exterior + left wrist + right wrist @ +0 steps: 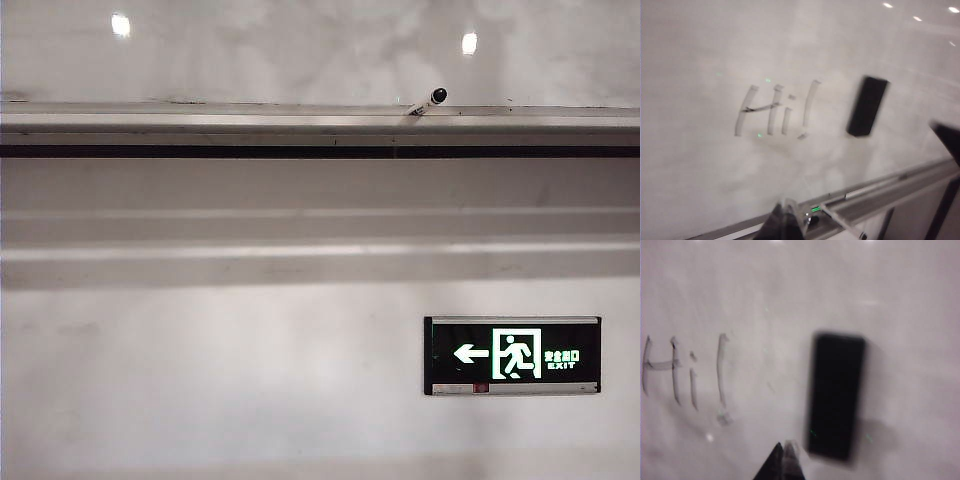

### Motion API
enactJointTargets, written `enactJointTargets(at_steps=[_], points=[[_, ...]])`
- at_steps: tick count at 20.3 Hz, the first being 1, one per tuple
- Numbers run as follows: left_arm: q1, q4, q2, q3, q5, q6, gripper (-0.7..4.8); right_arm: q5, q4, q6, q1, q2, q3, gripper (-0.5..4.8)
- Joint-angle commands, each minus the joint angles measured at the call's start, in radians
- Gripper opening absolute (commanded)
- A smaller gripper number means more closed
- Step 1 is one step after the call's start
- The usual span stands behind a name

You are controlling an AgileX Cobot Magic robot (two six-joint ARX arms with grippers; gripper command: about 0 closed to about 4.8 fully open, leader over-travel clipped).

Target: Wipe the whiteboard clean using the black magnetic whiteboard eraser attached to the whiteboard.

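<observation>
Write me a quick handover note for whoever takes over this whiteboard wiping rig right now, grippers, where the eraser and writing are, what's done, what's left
Left gripper: shut, empty, short of the whiteboard, above the silver ledge.
Right gripper: shut, empty, close to the lower end of the black eraser, not touching as far as the blurred view shows.
The eraser is stuck upright on the board, to the right of the handwritten "Hi!".
A marker lies on the ledge; neither arm appears in the exterior view.
Done: both arms are near the board.
Left: open a gripper, take the eraser, wipe off the writing. Nothing is erased yet.
</observation>
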Motion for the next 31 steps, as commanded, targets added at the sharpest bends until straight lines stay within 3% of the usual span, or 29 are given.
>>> enactJointTargets(at_steps=[1, 2, 3, 12, 27, 28, 30, 31], points=[[0.003, 0.009, 0.003, 0.005, -0.005, 0.021, -0.05, 0.002, 0.029, -0.014, 0.003, 0.085, 0.105, 2.33], [0.003, 0.01, 0.003, 0.005, -0.005, 0.021, -0.05, 0.005, 0.026, -0.014, 0.003, 0.109, 0.135, 4.24], [0.003, 0.009, 0.003, 0.005, -0.005, 0.021, -0.05, 0.026, 0.019, -0.014, 0.003, 0.146, 0.179, 4.79], [0.003, 0.042, 0.003, 0.005, 0.04, 0.021, -0.05, 0.126, 0.031, -0.014, 0.003, 0.357, 0.41, 4.79], [0.003, 0.062, 0.001, 0.009, 0.043, 0.021, -0.05, 0.18, 0.113, -0.002, -0.05, 0.482, 0.421, 4.79], [0.003, 0.063, 0.001, 0.009, 0.043, 0.021, -0.05, 0.179, 0.111, -0.002, -0.05, 0.489, 0.422, 4.47], [0.003, 0.065, 0.001, 0.009, 0.043, 0.021, -0.05, 0.178, 0.097, -0.002, -0.05, 0.5, 0.423, 3.13], [0.003, 0.066, 0.001, 0.009, 0.043, 0.021, -0.05, 0.174, 0.078, -0.002, -0.05, 0.502, 0.423, 1.92]])
